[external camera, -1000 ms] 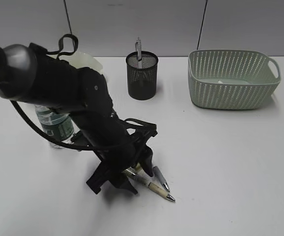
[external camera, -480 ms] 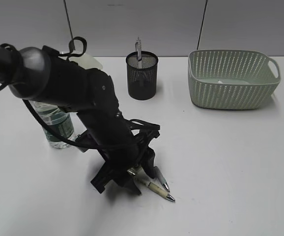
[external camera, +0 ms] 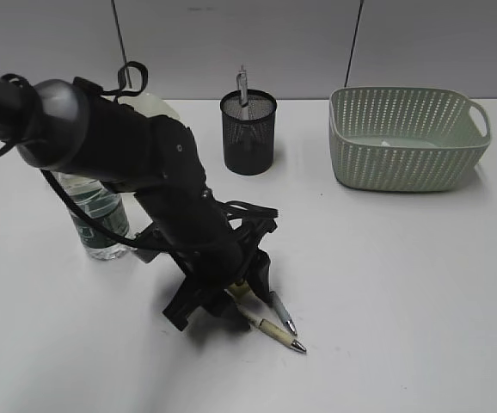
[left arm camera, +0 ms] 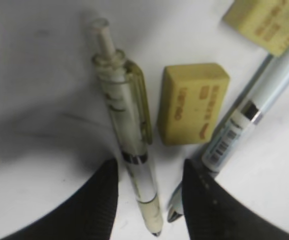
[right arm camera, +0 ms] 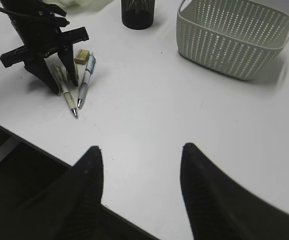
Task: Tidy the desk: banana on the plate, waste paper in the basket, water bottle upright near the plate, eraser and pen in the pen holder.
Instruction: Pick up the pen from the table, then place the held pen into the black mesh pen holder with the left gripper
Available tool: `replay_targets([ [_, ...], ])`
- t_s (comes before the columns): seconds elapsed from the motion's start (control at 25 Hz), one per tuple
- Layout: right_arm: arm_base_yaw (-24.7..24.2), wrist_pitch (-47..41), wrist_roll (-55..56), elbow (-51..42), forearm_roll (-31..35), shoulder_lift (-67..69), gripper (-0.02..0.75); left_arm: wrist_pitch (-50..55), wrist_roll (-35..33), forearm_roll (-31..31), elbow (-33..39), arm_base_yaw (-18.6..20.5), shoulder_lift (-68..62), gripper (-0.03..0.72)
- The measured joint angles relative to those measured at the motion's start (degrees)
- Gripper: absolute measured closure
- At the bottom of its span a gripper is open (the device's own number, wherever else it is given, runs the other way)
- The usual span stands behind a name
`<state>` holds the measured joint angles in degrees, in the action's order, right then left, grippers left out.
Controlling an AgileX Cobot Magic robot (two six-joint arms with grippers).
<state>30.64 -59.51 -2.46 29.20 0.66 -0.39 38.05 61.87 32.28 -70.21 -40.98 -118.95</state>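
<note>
The pen point(left arm camera: 128, 145) lies flat on the table point(external camera: 403, 292), and the left hand point(left arm camera: 149, 200) is set astride its tip end, fingers spread to either side and not yet touching it, evidently placed for a pinch. An eraser point(left arm camera: 192, 102) and a second pen point(left arm camera: 244, 120) are shown just beside it in the left wrist view; the outside view also shows the second pen beside the arm. The right hand point(right arm camera: 139, 185) is held spread and empty, well apart.

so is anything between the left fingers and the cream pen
Yes, the tip of a second pen. The cream pen lies on the desk between the two left fingers. The eraser sits just beside it, and the rest of the second pen beyond that.
</note>
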Motion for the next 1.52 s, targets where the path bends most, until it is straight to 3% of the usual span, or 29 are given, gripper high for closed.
replay_targets([
  [0.24, 0.0, 0.02, 0.0, 0.0, 0.0, 0.0, 0.335, 1.08, 0.17, 0.58, -1.83, 0.11, -1.38, 0.4],
  [0.48, 0.0, 0.02, 0.0, 0.0, 0.0, 0.0, 0.335, 4.23, 0.17, 0.08, -3.63, 0.11, -2.27, 0.611],
  [1.04, 0.0, 0.06, 0.0, 0.0, 0.0, 0.0, 0.335, 16.52, 0.31, -9.06, -14.19, 0.23, 2.26, 0.611],
  [1.2, 0.0, 0.06, 0.0, 0.0, 0.0, 0.0, 0.335, 17.93, 0.35, -16.28, -18.84, 0.32, 5.4, 0.611],
  [1.52, 0.0, 0.06, 0.0, 0.0, 0.0, 0.0, 0.335, 16.87, 0.37, -41.55, -30.4, 0.46, 8.12, 0.611],
])
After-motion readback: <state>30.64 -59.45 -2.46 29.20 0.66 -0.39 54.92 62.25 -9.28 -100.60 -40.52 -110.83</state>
